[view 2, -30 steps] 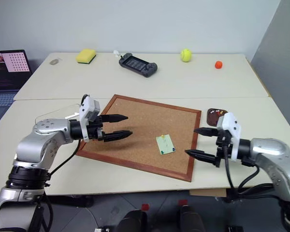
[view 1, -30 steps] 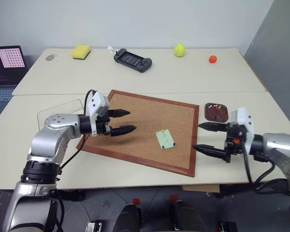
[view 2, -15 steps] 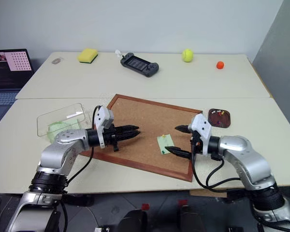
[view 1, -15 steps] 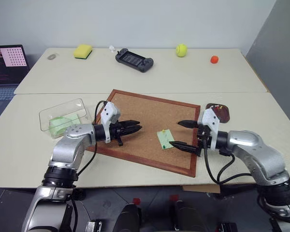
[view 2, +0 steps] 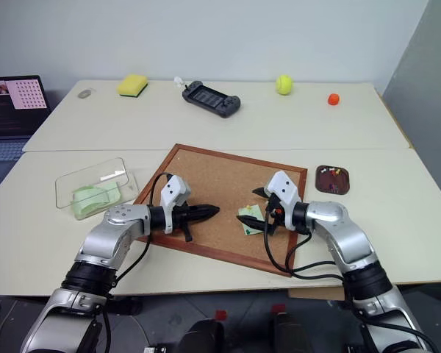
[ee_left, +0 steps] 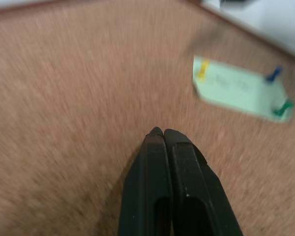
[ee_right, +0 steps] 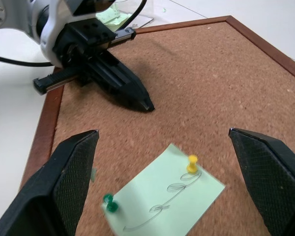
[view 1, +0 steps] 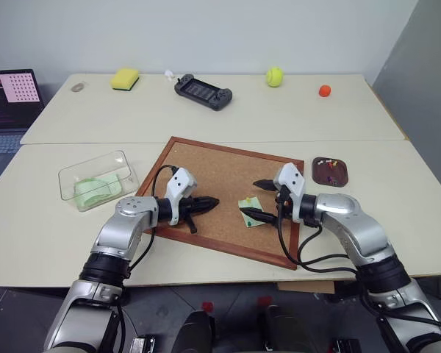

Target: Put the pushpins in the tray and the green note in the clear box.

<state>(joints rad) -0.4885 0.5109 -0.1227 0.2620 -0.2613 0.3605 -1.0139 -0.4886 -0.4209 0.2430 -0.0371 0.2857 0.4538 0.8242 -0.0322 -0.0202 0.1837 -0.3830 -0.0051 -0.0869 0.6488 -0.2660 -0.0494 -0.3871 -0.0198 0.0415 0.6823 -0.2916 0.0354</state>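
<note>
A wood-framed corkboard (view 1: 206,165) is lying on a pale table (view 1: 279,110), turned slightly so that one long side is facing the far edge at a small slant. The green note (ee_right: 167,196), a small square of paper, is sitting pinned on the cork toward the robot's right side of the board, also turned slightly. A yellow pushpin (ee_right: 191,163) is standing in the note near one corner, a green pushpin (ee_right: 109,202) is standing at another corner, and the left wrist view is also showing a blue pushpin (ee_left: 274,74) at a further corner. The left gripper (view 1: 214,201) is hovering low over the cork with its two black fingers pressed together, holding nothing, and is pointing across the board toward the note from the robot's left. The right gripper (view 1: 251,198) is reaching in from the opposite side with its fingers spread wide apart, one on each side of the note, gripping nothing. The tray (view 1: 329,170), a small dark brown dish, is resting on the table just beyond the board's right edge, with a few small coloured pins lying inside it. The clear box (view 1: 95,179) is standing on the table beside the board's left edge, its long axis running slantwise, with pale green paper (view 1: 95,190) lying inside.
</note>
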